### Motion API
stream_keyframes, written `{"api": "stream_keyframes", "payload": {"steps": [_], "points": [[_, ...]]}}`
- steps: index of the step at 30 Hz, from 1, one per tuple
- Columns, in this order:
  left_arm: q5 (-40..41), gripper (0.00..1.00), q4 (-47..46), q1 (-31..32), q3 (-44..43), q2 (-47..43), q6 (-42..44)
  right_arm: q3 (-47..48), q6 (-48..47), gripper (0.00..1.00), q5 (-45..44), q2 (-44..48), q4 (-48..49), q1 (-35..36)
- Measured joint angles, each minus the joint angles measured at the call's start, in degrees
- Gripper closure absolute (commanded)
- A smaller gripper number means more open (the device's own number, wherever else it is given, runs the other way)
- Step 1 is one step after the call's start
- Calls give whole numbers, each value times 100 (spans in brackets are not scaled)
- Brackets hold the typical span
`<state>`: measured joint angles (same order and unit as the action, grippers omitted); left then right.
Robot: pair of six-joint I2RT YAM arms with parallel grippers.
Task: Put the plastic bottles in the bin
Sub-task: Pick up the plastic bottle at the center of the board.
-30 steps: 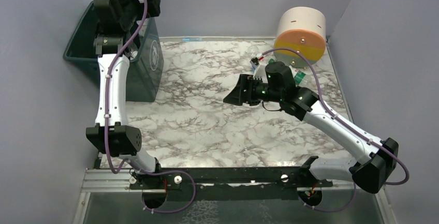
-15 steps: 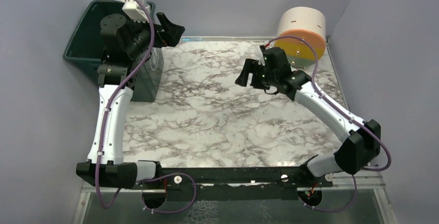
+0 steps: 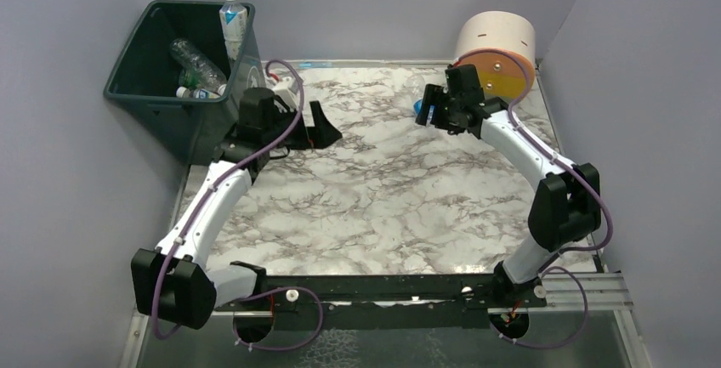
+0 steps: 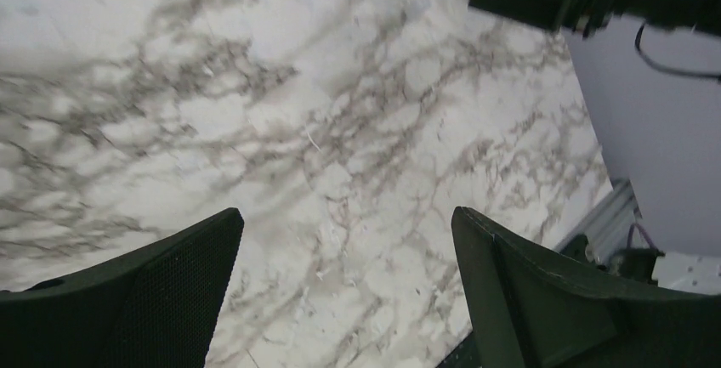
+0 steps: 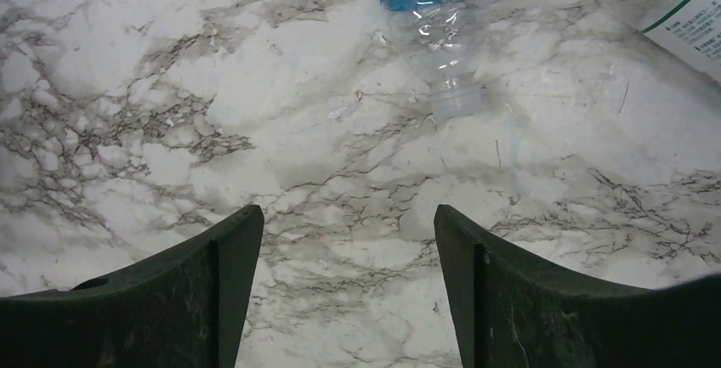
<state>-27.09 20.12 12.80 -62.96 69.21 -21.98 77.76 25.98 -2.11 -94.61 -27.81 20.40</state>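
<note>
Left fingers [image 4: 144, 300] are spread wide with nothing between them, low over bare marble worktop [image 3: 366, 206] just right of the bin [image 3: 183, 134], pointing toward the middle of the worktop. Right fingers [image 5: 170, 300] are also apart with nothing gripped, at the far right of the worktop, close in front of the big cream/orange cylinder [image 3: 495, 49]. In the right wrist view, a clear blue-label bottle [image 5: 432, 11] lies flat on the marble ahead of the fingers, neck end toward the camera. It's roughly in line with the gap but not between the fingers, no contact. A white-label bottle [image 5: 690, 19] with a green line on the label lies at the top right edge of that view, outboard of the right-hand finger and mostly cropped. The top view shows only a sliver of blue next to the right fingers; the arm hides the rest. The bin sits at the far left corner and has bottles inside. An upright bottle [image 3: 231, 21] with a white cap stands in its far right corner. A clear bottle [image 3: 194, 60] lies diagonally across the middle, and at least one more bottle [image 3: 200, 92] is by the near wall. Can't tell the total count. The left wrist view shows marble between the fingers and the right arm's black body at top right.
</note>
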Motion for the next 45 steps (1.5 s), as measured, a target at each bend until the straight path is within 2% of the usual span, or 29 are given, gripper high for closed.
{"api": "stream_keyframes", "payload": {"steps": [5,10,24,32,45], "points": [[129,1,-433,785,918,-44,-269,293,-260,23,4,-422,85,-160],[304,1,-841,1228,1189,262,-354,546,-498,23,9,-881,186,-339],[472,1,-1202,1513,1012,1126,-299,758,-951,22,31,-1307,308,-590],[693,1,-1215,1580,992,1246,-195,748,-1084,23,192,-1419,476,-693],[726,1,-1207,1582,992,1270,-133,743,-1180,31,413,-1609,597,-702]]}}
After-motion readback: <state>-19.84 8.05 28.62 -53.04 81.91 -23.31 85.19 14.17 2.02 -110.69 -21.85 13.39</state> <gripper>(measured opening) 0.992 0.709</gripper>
